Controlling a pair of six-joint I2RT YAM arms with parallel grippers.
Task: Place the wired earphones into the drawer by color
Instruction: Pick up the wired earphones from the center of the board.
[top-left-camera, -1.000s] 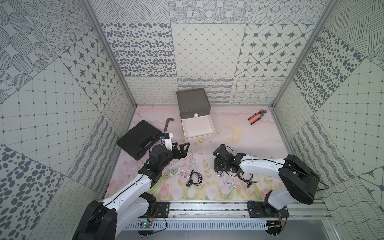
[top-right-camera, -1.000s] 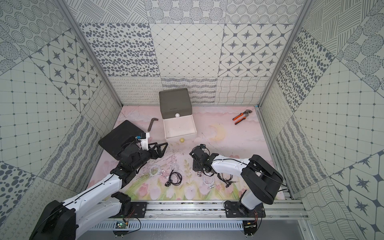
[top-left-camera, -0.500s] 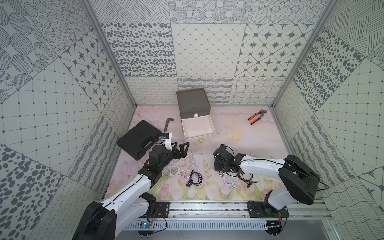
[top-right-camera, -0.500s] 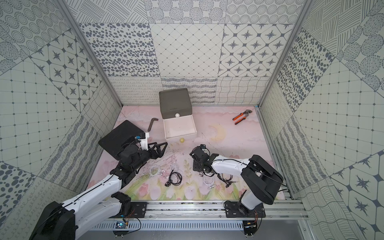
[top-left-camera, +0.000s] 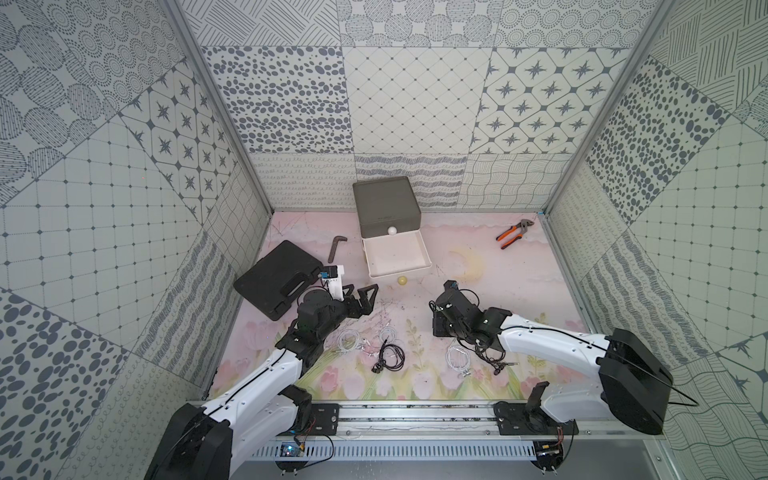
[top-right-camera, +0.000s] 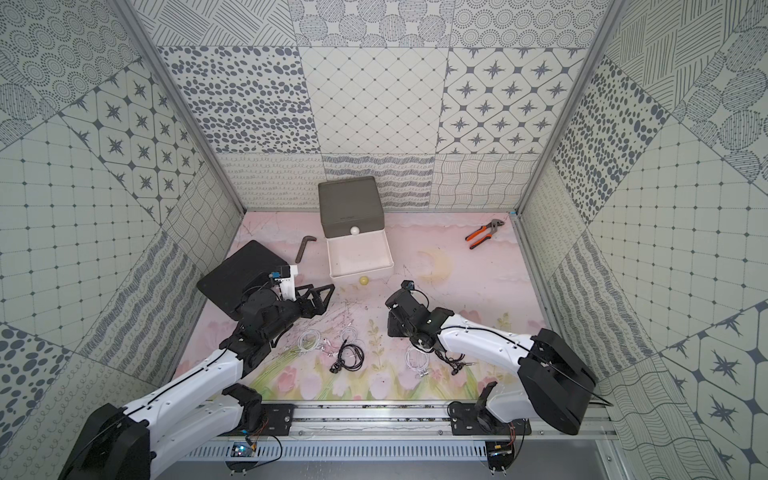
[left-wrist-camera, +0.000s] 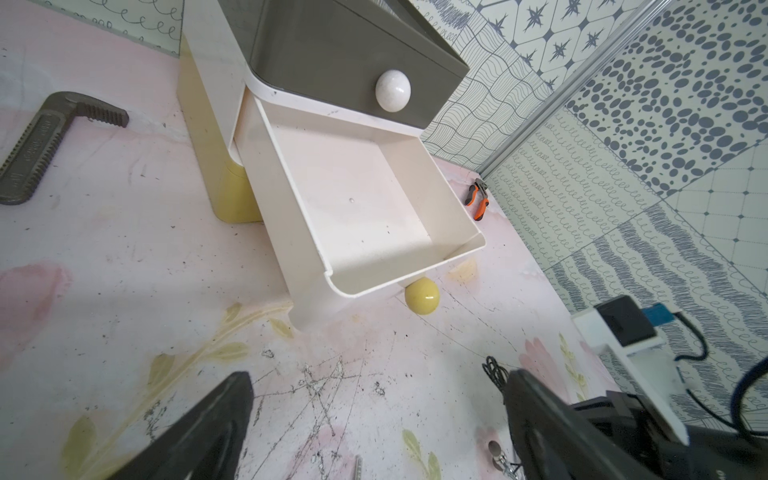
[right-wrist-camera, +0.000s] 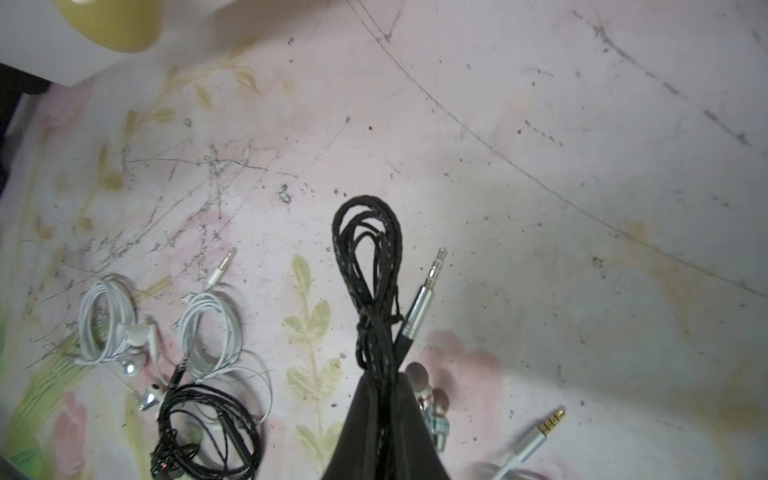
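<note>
The drawer (top-left-camera: 386, 205) stands at the back with its grey top tier shut and its white middle tier (top-left-camera: 395, 257) pulled open and bare inside (left-wrist-camera: 365, 199). My right gripper (right-wrist-camera: 380, 376) is shut on a black coil of wired earphones (right-wrist-camera: 368, 249); the coil's silver plug (right-wrist-camera: 424, 299) lies beside it. In a top view this gripper (top-left-camera: 439, 330) points down at the mat. White earphones (top-left-camera: 348, 338) and a black coil (top-left-camera: 392, 357) lie between the arms, and they also show in the right wrist view (right-wrist-camera: 108, 320). My left gripper (top-left-camera: 365, 291) is open over bare mat (left-wrist-camera: 378, 382).
A flat black case (top-left-camera: 278, 282) lies left of my left arm, with a grey wrench (top-left-camera: 336, 246) behind it. Orange-handled pliers (top-left-camera: 513, 233) rest at the back right. More cords (top-left-camera: 457, 357) lie under my right arm. A yellow knob (left-wrist-camera: 422, 296) sticks out under the open drawer.
My right gripper's jaws have closed onto the black coil. My right arm has risen a little with the coil, my left arm has stayed in place, and my left gripper has stayed open.
</note>
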